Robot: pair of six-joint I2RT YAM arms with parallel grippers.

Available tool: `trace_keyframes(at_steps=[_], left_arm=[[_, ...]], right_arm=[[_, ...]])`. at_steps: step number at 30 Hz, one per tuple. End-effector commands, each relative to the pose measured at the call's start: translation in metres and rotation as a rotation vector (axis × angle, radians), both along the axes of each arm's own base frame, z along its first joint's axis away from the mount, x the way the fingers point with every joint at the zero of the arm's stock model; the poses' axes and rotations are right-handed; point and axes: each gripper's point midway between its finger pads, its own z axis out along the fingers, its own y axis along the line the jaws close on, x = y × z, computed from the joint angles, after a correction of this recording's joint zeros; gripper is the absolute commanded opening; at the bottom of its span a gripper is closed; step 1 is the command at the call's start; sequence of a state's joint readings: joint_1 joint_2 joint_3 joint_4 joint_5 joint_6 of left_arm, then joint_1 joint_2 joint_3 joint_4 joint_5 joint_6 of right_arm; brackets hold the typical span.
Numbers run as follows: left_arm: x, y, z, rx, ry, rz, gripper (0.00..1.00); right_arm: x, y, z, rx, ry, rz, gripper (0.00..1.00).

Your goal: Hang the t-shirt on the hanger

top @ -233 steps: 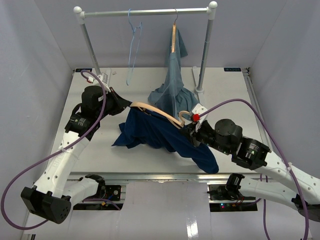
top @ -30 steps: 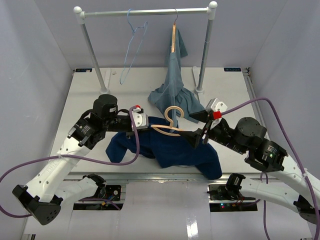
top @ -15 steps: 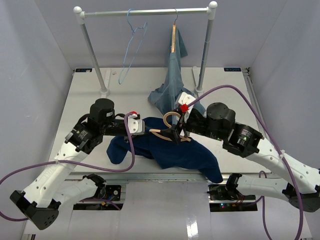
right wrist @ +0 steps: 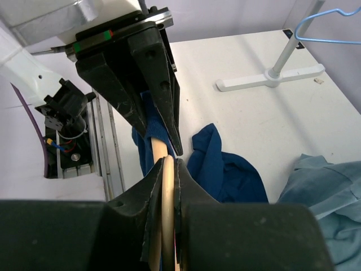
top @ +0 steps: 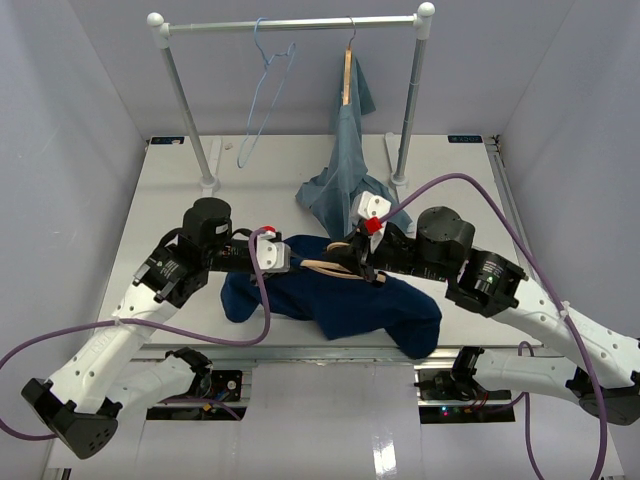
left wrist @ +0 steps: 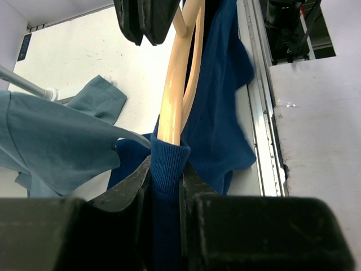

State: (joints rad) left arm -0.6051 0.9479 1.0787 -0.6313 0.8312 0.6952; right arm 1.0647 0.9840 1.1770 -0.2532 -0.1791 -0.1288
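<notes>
While stretched inward (low), left gripper [left wrist: 165, 167] pinches t-shirt [top: 360, 306], right gripper [right wrist: 168, 165] clamps hanger [left wrist: 176, 79].

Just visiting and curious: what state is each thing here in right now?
t-shirt: crumpled on the table, collar pinched.
hanger: off the rail, one end in the collar.
left gripper: shut on collar and hanger.
right gripper: shut on hanger.
grey-blue shirt: hung on the rail.
wire hanger: hanging bare.

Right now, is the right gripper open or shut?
Shut on the hanger: the wrist view shows the right gripper pinching its tan wood.
</notes>
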Motion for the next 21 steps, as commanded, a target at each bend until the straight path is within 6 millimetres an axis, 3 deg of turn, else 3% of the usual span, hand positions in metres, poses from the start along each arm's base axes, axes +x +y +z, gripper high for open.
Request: trace_keyframes(at_steps=[1, 3, 7, 11, 13, 18, 21], left_arm=[[0.002, -0.003, 0.022, -0.03, 0.016, 0.017, 0.52], [0.015, 0.0, 0.02, -0.006, 0.011, 0.083, 0.7], [0.035, 0.004, 0.025, 0.026, 0.025, 0.188, 0.7], [0.03, 0.004, 0.035, 0.006, 0.03, 0.181, 0.7], [0.032, 0.005, 0.032, 0.008, 0.045, 0.203, 0.7], [0.054, 0.017, -0.003, 0.112, 0.096, 0.34, 0.68], [0.061, 0.018, -0.004, 0.117, 0.1, 0.377, 0.68]], right_arm=[[0.0, -0.01, 0.016, 0.048, -0.073, -0.008, 0.08], [-0.002, -0.012, 0.017, 0.046, -0.07, -0.002, 0.08], [0.002, -0.015, 0.012, 0.023, -0.065, -0.029, 0.08], [0.007, -0.017, 0.009, -0.003, -0.062, -0.063, 0.08], [0.006, -0.018, 0.011, 0.001, -0.061, -0.06, 0.08], [0.001, -0.025, 0.029, 0.023, -0.063, -0.057, 0.08], [-0.002, -0.027, 0.039, 0.024, -0.062, -0.045, 0.08]])
